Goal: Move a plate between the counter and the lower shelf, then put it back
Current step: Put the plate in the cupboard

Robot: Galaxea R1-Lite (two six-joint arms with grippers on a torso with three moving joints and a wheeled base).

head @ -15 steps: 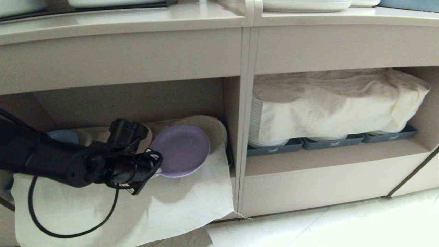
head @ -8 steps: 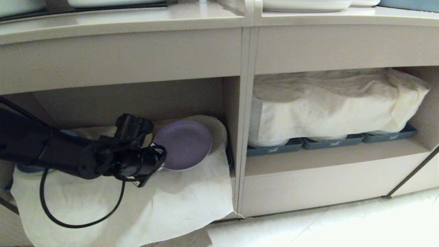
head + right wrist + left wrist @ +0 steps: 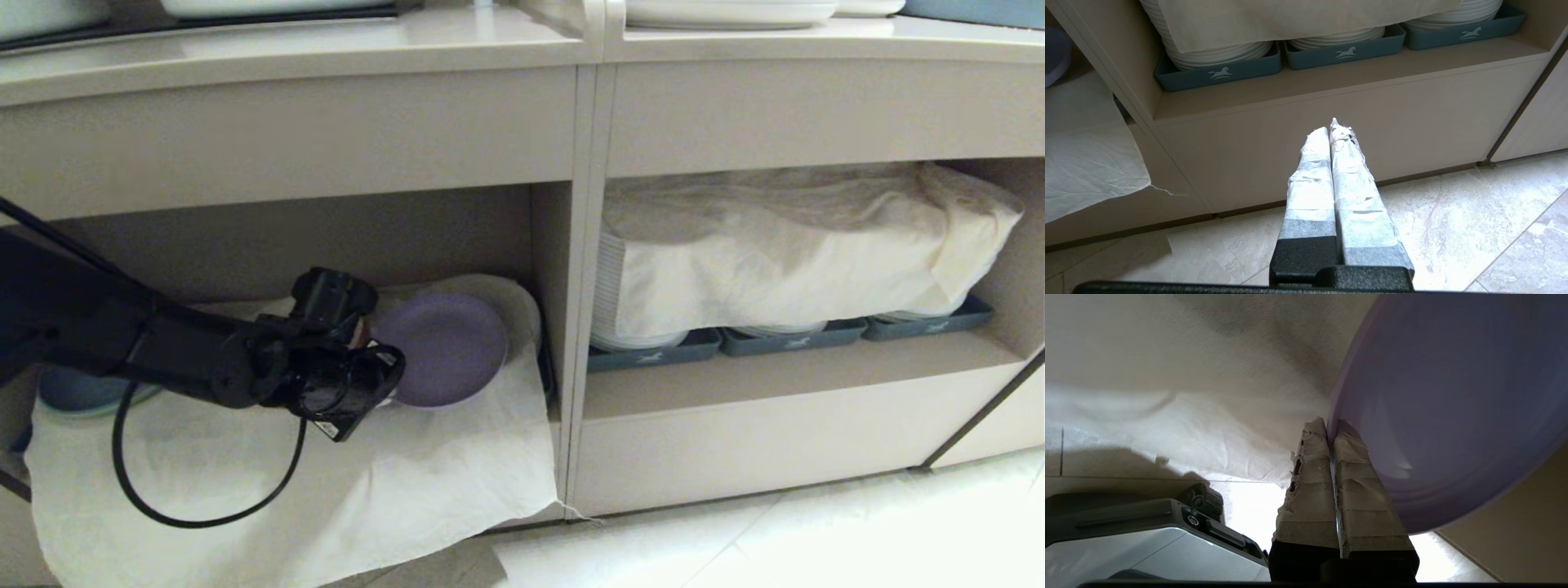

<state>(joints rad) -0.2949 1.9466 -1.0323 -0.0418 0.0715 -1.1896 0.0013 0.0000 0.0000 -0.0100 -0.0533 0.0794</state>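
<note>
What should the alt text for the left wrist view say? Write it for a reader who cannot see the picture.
The left gripper, its two tape-wrapped fingers pressed together, pinches the rim of a lavender plate that fills the picture's right side. Behind it hangs a wrinkled cream cloth, with pale floor and part of the robot's grey base beyond.

Cubby wall (image 3: 552, 278) crowds the plate (image 3: 445, 347); leftward lies open cloth (image 3: 204, 457).

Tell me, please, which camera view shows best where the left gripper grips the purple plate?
The left wrist view: the left gripper pinches the purple plate at its rim. The head view shows the whole plate, but the wrist hides the grip. The right wrist view shows only a sliver.
</note>
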